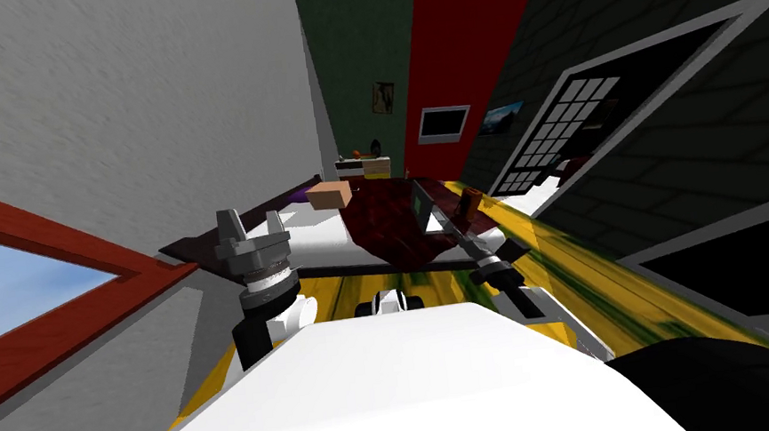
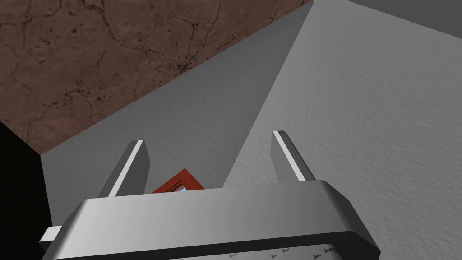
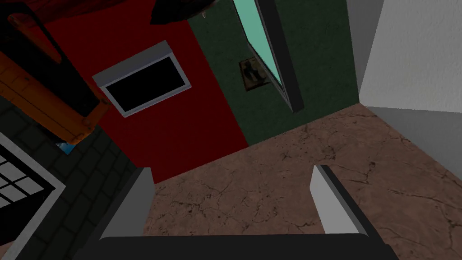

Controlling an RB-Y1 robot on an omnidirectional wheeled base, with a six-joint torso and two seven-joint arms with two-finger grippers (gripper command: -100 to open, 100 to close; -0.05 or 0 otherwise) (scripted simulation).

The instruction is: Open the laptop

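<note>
Left tool (image 2: 208, 137) and right tool (image 3: 232, 169) gape empty; laptop (image 3: 261, 49) shows dark-framed teal screen, raised.

The laptop (image 3: 257, 45) was cut off by the picture's edge; the far small objects (image 1: 364, 151) were too small to name.

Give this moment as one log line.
left gripper open, held up | right gripper open, by laptop | lid up | laptop on bed
</note>
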